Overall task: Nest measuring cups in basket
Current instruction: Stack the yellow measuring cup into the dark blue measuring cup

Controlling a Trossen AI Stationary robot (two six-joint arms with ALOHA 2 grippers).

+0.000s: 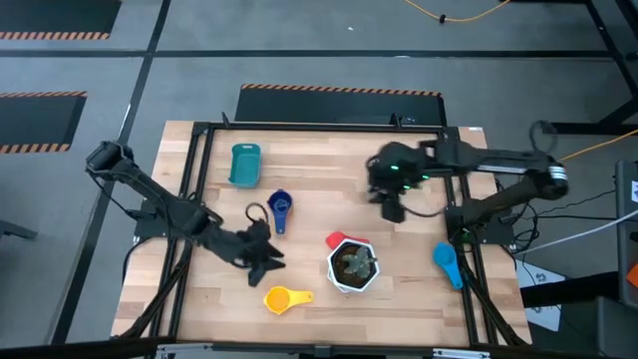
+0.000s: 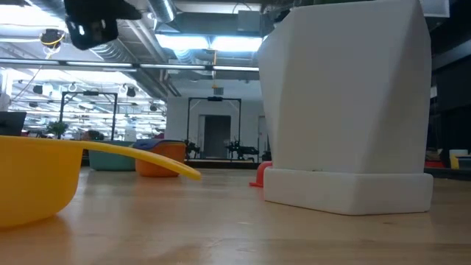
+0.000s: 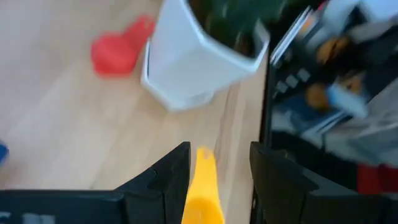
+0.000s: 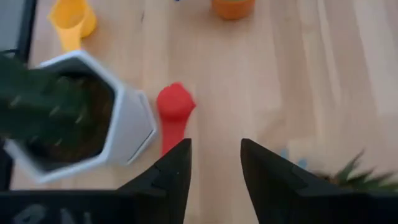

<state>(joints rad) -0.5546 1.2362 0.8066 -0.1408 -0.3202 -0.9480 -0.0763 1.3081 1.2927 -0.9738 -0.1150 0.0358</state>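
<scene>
Jaws on the left gripper [image 1: 261,261] are standing spread and holding nothing; in its wrist view the handle of the yellow cup [image 1: 282,297] is showing in the gap between the fingers [image 3: 166,177], seemingly below them rather than pinched. That gripper is hovering well above the yellow cup near the front edge of the table [image 1: 399,299].

Going from the left: the teal basket [image 1: 245,165] is sitting toward the back, and I cannot tell from above whether anything is lying in it. Just beside and in front of it the dark blue cup [image 1: 280,207] is lying with its handle toward the front. An orange cup [image 4: 232,7] is showing in the right wrist view, but I cannot place it from above. The red cup [image 1: 335,239] is lying touching, or nearly touching, the back corner of the white hexagonal pot [image 1: 353,264], which is holding soil and a small green plant (not part of the job). The light blue cup [image 1: 448,263] is resting at the right edge, by the frame.

These cups are looking like thin, stiff plastic: light, smooth, probably inclined to skid or tip when nudged. The flat handle, or the bowl's rim, is likely offering the surest hold.

On the right, the right gripper [image 1: 392,209] is hanging above the table behind the pot, its jaws parted and empty, looking toward the red cup.
</scene>
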